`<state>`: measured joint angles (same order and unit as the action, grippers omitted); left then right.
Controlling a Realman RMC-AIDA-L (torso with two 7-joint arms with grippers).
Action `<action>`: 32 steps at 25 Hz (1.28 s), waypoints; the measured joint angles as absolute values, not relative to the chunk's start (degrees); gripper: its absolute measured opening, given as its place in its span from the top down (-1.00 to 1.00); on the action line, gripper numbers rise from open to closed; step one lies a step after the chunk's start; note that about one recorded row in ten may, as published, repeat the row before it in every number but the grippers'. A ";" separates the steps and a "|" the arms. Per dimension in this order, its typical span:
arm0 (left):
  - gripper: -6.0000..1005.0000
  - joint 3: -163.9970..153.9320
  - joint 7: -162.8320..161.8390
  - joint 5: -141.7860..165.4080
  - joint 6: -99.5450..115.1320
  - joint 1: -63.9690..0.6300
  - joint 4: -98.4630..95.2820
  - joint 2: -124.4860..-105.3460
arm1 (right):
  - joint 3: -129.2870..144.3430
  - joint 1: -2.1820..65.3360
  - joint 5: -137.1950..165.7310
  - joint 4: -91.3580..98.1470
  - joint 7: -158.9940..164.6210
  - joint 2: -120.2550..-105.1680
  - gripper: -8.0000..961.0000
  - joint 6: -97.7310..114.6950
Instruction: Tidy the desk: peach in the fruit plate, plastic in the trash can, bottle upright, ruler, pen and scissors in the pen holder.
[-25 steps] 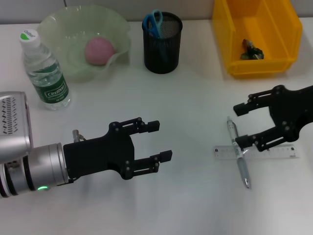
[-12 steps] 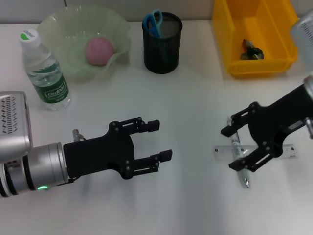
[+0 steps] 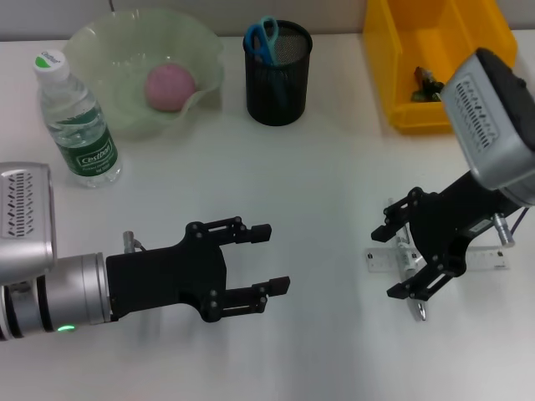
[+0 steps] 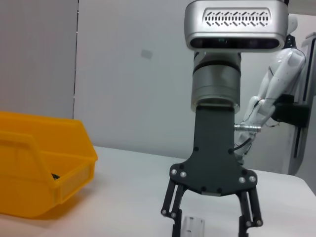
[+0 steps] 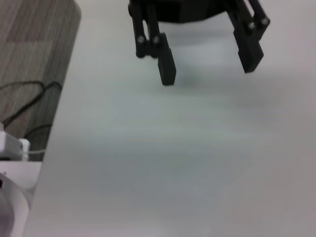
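Note:
On the white desk, my right gripper is open and low over the pen and the clear ruler. Its fingers straddle where the two cross, and part of the pen is hidden under it. The left wrist view shows this gripper above the ruler's end. Out over the desk's middle, my left gripper is open and holds nothing. The peach lies in the fruit plate. The bottle stands upright. The scissors stick out of the pen holder. The plastic is in the trash can.
The fruit plate, pen holder and trash can line the far edge, with the bottle at the far left. The right wrist view shows the left gripper over bare desk, with the desk edge and floor beside it. The trash can shows beyond the right gripper.
My right arm swung in and tipped down over the pen and ruler, its open fingers now astride them. My left gripper drifted slightly nearer, still open.

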<state>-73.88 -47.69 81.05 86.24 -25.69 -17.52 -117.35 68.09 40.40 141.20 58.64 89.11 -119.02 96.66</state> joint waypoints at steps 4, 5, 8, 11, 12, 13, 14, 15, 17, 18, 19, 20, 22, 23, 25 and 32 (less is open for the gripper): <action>-0.41 -73.81 -50.57 83.51 85.87 -25.87 -18.73 -117.19 | 70.83 40.17 141.55 58.52 89.16 -119.14 -0.60 93.94; -0.41 -73.68 -51.38 84.16 85.73 -26.02 -18.95 -117.15 | 71.32 40.16 141.59 58.38 89.17 -119.15 -0.60 93.36; -0.41 -73.85 -51.60 84.73 85.24 -26.11 -19.33 -116.93 | 72.71 40.10 141.60 57.76 89.13 -119.24 -0.59 91.48; -0.41 -74.17 -51.71 85.23 84.49 -26.07 -19.56 -116.69 | 74.06 40.04 141.44 56.80 88.92 -119.33 -0.59 89.86; -0.41 -74.17 -51.71 85.23 84.49 -26.07 -19.56 -116.69 | 74.06 40.04 141.44 56.80 88.92 -119.33 -0.59 89.86; -0.41 -73.97 -52.08 86.18 84.21 -26.15 -19.97 -116.62 | 74.34 40.04 141.41 56.60 88.90 -119.34 -0.58 89.62; -0.41 -73.97 -52.08 86.18 84.21 -26.15 -19.97 -116.62 | 74.65 40.05 141.38 56.37 88.88 -119.34 -0.58 89.20; -0.41 -73.75 -52.42 86.67 84.13 -26.17 -20.47 -116.62 | 74.84 40.04 141.33 56.22 88.87 -119.35 -0.58 88.90; -0.41 -73.70 -53.19 87.30 83.83 -26.08 -21.53 -116.62 | 75.03 40.04 141.22 56.07 88.86 -119.35 -0.58 88.61; -0.41 -73.86 -53.81 87.69 83.44 -26.01 -22.31 -116.62 | 75.06 40.07 141.10 55.84 88.85 -119.35 -0.58 88.34; -0.41 -73.97 -54.08 87.77 83.22 -26.02 -22.57 -116.62 | 75.06 40.09 141.05 55.75 88.85 -119.35 -0.58 88.10; -0.41 -73.97 -54.08 87.77 83.22 -26.02 -22.57 -116.62 | 75.07 40.11 141.03 55.69 88.85 -119.35 -0.57 87.91; -0.41 -74.15 -54.29 87.79 82.91 -26.15 -22.74 -116.63 | 75.09 40.13 141.01 55.59 88.84 -119.36 -0.57 87.76; -0.41 -74.17 -54.31 87.79 82.84 -26.20 -22.77 -116.63 | 75.15 40.18 141.00 55.36 88.83 -119.40 -0.57 87.66; -0.41 -74.18 -54.32 87.80 82.80 -26.25 -22.84 -116.68 | 75.17 40.21 140.99 55.27 88.83 -119.42 -0.57 87.61; -0.41 -74.18 -54.84 87.81 82.81 -26.38 -23.04 -116.67 | 75.30 40.41 140.97 55.03 88.78 -119.44 -0.56 87.20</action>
<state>-74.18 -54.84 87.81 82.81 -26.38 -23.04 -116.67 75.30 40.41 140.97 55.03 88.78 -119.44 87.20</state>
